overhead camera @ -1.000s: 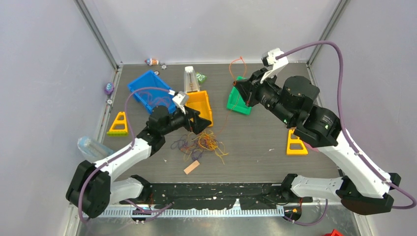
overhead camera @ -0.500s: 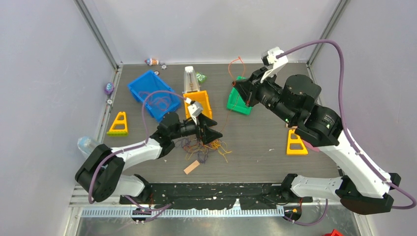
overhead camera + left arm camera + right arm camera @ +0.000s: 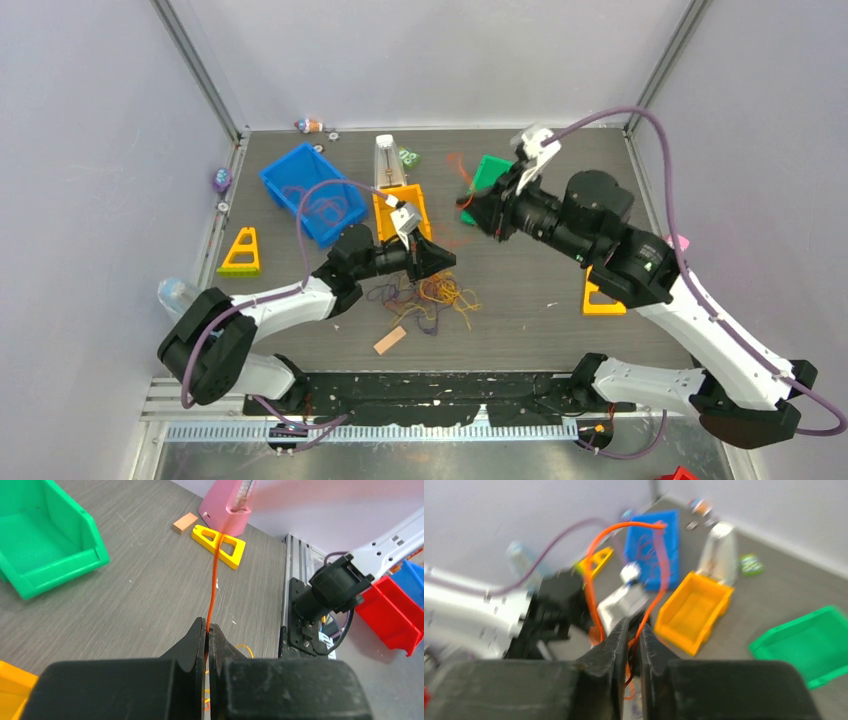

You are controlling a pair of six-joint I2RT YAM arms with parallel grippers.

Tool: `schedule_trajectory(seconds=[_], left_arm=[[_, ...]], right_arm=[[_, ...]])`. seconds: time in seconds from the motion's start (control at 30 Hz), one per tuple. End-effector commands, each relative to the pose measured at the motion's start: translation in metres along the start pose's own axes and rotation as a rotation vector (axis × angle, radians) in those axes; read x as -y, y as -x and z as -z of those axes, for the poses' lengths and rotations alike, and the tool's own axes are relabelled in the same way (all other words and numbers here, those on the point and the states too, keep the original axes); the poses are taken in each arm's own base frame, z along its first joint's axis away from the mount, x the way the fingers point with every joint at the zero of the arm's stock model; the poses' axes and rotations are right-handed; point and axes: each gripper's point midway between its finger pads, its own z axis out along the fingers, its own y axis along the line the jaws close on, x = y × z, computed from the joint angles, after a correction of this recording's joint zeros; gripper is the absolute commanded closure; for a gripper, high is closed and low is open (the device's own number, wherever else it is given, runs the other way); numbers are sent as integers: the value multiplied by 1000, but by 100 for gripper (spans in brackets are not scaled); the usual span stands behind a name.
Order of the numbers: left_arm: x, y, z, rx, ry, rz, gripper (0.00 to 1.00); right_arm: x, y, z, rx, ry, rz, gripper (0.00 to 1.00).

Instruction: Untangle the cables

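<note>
The cables (image 3: 425, 295) lie as a tangle of orange, yellow and purple strands on the grey table, just below my left gripper (image 3: 445, 262). In the left wrist view that gripper (image 3: 207, 625) is shut on one orange cable (image 3: 215, 570), which runs taut up and away from the tips. My right gripper (image 3: 468, 205) hovers close beyond it, in front of the green bin (image 3: 490, 172). In the blurred right wrist view its jaws (image 3: 634, 625) stand slightly apart, and a loop of the orange cable (image 3: 624, 526) passes through the gap and arches above.
An orange bin (image 3: 405, 215) and a blue bin (image 3: 310, 190) stand behind the left gripper. Yellow triangles sit at the left (image 3: 242, 252) and right (image 3: 600, 295). A tan block (image 3: 390, 340) lies near the front edge. A white upright object (image 3: 388, 160) stands at the back.
My left gripper moved right over the tangle and shut on an orange cable. My right arm swung down and left toward it, and its jaws parted slightly.
</note>
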Motion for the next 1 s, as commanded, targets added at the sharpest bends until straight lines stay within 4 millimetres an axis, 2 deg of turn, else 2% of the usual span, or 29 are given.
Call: schedule_trajectory(seconds=[0.0, 0.03, 0.07, 0.1, 0.13, 0.17, 0.2, 0.23, 0.27, 0.3, 0.33, 0.37, 0.4, 0.43, 0.53, 0.63, 0.83, 0.97], left_arm=[[3, 48, -4, 82, 33, -82, 100], [3, 50, -4, 81, 36, -85, 100], [3, 54, -4, 85, 41, -87, 100], [4, 59, -5, 90, 42, -86, 100], [6, 63, -5, 94, 40, -83, 100], [7, 68, -5, 101, 40, -81, 100], [9, 72, -5, 106, 39, -78, 100], [11, 78, -5, 118, 34, -77, 100], [14, 82, -4, 128, 31, -80, 100], [16, 86, -3, 138, 26, -82, 100], [20, 90, -2, 148, 15, -89, 100], [23, 94, -1, 156, 3, -96, 100], [28, 98, 0, 166, -15, -109, 100], [33, 102, 2, 173, -32, -118, 100], [41, 106, 5, 167, -58, -129, 100], [50, 110, 9, 166, -84, -143, 100], [67, 119, 18, 169, -127, -175, 100], [72, 124, 20, 180, -140, -183, 100]], right_arm=[[-55, -33, 15, -32, 352, -17, 70], [-55, -58, 13, -85, 374, -27, 61], [-54, -65, 17, -92, 370, -38, 39], [-41, -89, 11, -139, 313, -47, 32], [-34, -100, 12, -160, 277, -55, 23], [-19, -125, 9, -204, 205, -58, 21], [-13, -134, 11, -216, 178, -60, 18], [-3, -155, 12, -246, 137, -60, 17], [1, -163, 13, -247, 122, -66, 16], [10, -179, 15, -260, 89, -67, 14], [13, -181, 15, -241, 75, -76, 11], [21, -194, 17, -244, 42, -76, 10], [30, -192, 15, -208, -9, -80, 7], [37, -197, 17, -201, -36, -81, 7], [59, -192, 16, -150, -155, -75, 6], [66, -189, 12, -128, -177, -63, 2], [53, -203, -8, -163, -90, -61, 1], [21, -210, -23, -190, 88, -100, 5]])
